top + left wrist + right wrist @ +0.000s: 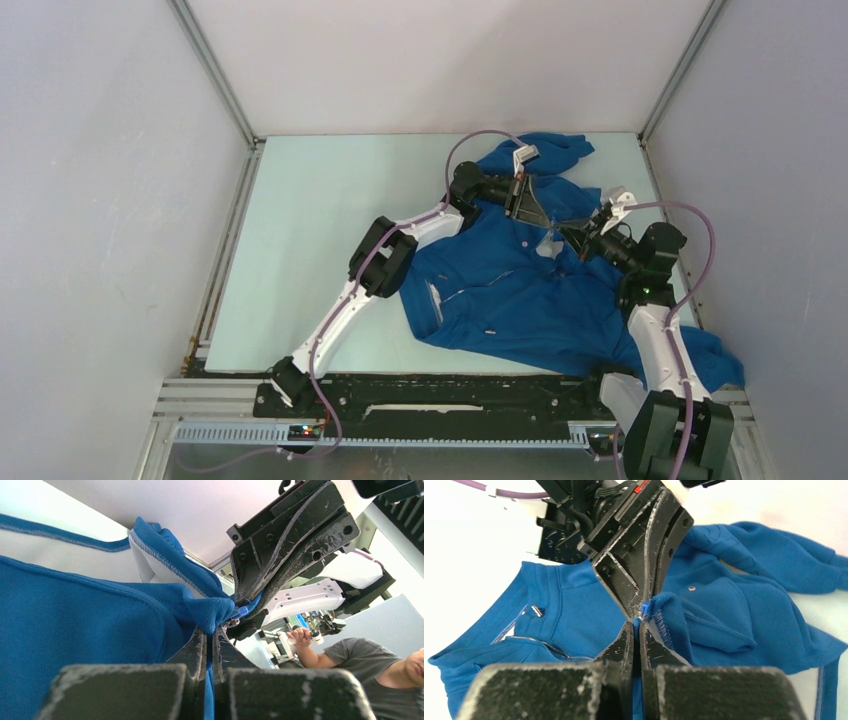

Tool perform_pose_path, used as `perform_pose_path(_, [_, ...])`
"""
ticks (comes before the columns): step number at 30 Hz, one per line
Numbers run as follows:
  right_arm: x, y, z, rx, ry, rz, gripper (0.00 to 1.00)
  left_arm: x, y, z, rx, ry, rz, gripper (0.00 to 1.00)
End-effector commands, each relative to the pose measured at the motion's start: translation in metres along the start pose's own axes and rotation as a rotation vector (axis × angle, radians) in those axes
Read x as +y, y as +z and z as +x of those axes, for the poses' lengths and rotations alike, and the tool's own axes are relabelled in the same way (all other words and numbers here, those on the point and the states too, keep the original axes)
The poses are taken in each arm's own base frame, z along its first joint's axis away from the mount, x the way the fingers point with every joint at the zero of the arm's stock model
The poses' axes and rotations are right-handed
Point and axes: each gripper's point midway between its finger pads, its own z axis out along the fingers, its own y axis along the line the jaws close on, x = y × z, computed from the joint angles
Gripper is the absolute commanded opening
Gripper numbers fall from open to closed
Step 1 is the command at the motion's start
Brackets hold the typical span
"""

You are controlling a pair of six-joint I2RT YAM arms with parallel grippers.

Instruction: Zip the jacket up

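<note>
While most of its body lies spread on the right half of the counter (320, 220), the jacket (520, 300) is gathered up near its collar end, where a fold of blue fabric is pinched from two sides; one sleeve is bunched at the far edge, and another part lies over the near right corner beside the right arm's base. On the front a small snap (692, 587) and the light zipper line (549, 649) show, with a sliver of pale lining at a gap beside the line; the left end effector (210, 636) is closed tight on the fabric edge, cloth squeezed between its fingers; the right end effector (637, 630) is likewise clamped on the stitched edge, and the two sets of tips meet, nearly touching, at the same fold. A purple cable (470, 145) arcs over the left arm; in the left wrist view a person (380, 662) in a grey shirt shows beyond the rig.
</note>
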Motion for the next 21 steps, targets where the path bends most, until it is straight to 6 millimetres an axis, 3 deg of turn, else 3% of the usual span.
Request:
perform_pose_path(1, [-0.019,0.004,-0.019,-0.014,-0.05,0.109,0.0,-0.022,0.01,-0.002,0.002,0.084,0.024,0.0])
perform_pose_path(12, [-0.021,0.008,-0.026,-0.043,-0.038,0.123,0.0,-0.022,0.01,-0.002,-0.015,0.1,0.002,0.0])
perform_pose_path(21, [-0.013,0.024,-0.021,-0.032,-0.052,0.106,0.0,-0.017,0.011,-0.001,-0.031,0.127,-0.052,0.0])
